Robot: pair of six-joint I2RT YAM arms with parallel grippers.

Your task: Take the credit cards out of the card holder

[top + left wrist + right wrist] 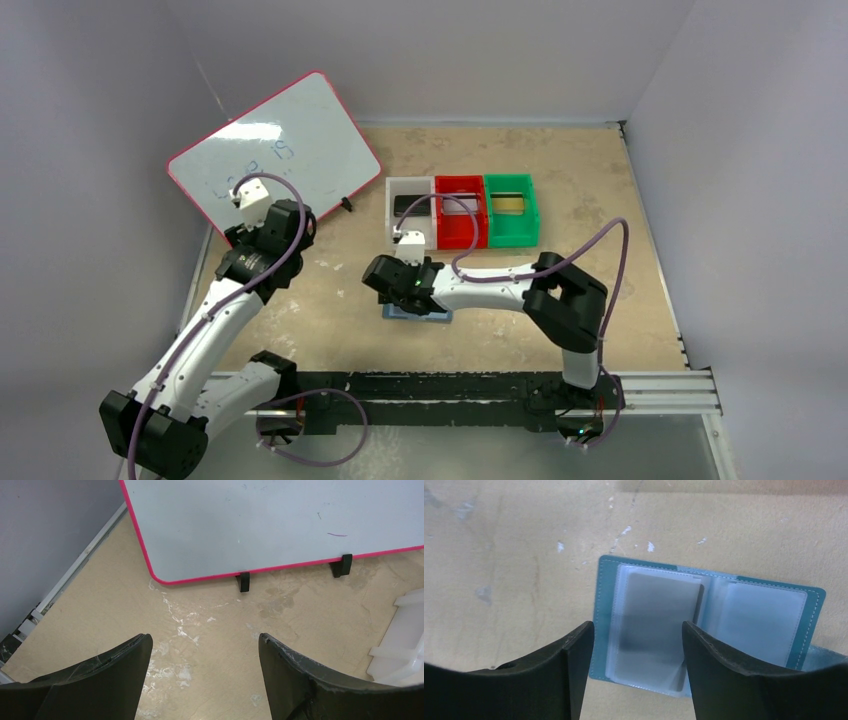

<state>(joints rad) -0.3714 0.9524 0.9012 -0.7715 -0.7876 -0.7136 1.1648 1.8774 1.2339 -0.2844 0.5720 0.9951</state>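
Card holder (756,622) lies open | one grey card (656,625) tucked inside

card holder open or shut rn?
Open. In the right wrist view the card holder lies spread flat on the table, both clear inner pockets facing up, a grey card showing through one.

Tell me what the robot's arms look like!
The left arm and right arm are white tubes with chunky black joints. A purple cable loops along each. The left pincer and right pincer each have two black, curved fingers.
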